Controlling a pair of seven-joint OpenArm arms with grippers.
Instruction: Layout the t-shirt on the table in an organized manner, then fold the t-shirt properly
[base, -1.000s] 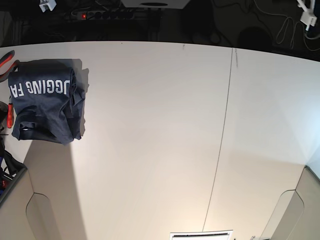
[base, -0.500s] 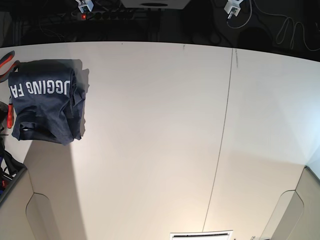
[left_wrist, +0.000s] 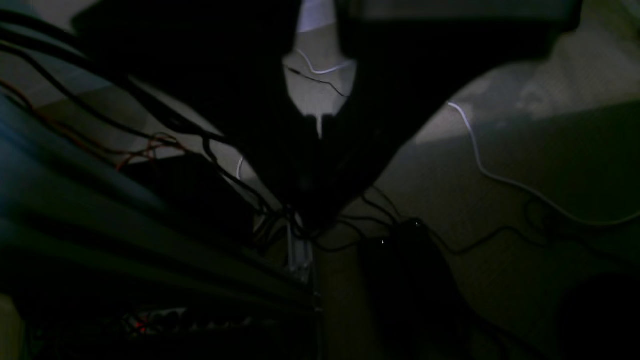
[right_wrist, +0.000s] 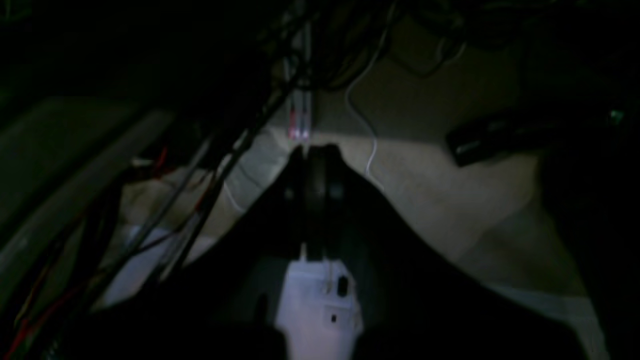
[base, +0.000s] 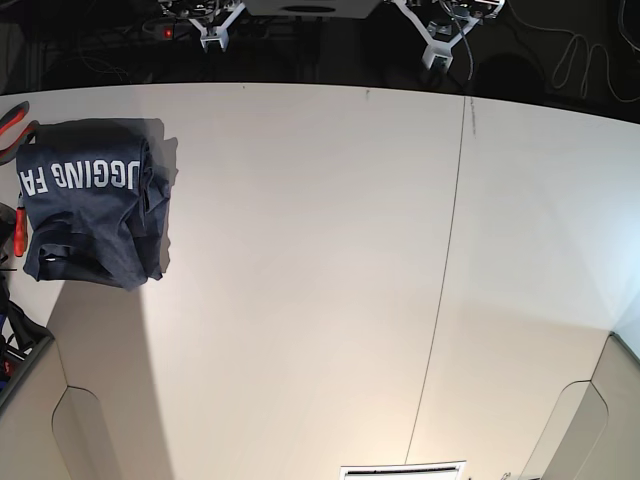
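T-shirt (base: 92, 200) is sitting folded up into a chunky dark navy bundle at the far left end of the worktop (base: 320, 280), pretty much touching the left edge. White block letters show across its top panel, upside down from the base view, reading something like "UGGING FA". A bit of loose fabric sticks out along the bundle's right side, and it throws a soft shadow onto the white surface next to it. Red-handled tools (base: 14, 130) peek out just beside the shirt at the left border.

Rest of the worktop is plain white, with a thin dark seam (base: 445, 280) running front to back, well right of the shirt.

Both arms are way up at the back edge, over the dark area behind the worktop, well apart from the shirt. Right tool (base: 208, 38) shows as a white tip near a power strip (base: 200, 30) with a red light. Left tool (base: 432, 52) is the white tip further right, close to where the seam starts.

Wrist views are really dark. In the right wrist one the two fingers (right_wrist: 314, 185) look pressed together with nothing between them. In the left wrist one the fingers (left_wrist: 350, 100) are shut too, nothing held, just cables (left_wrist: 500, 175) on the floor beyond.
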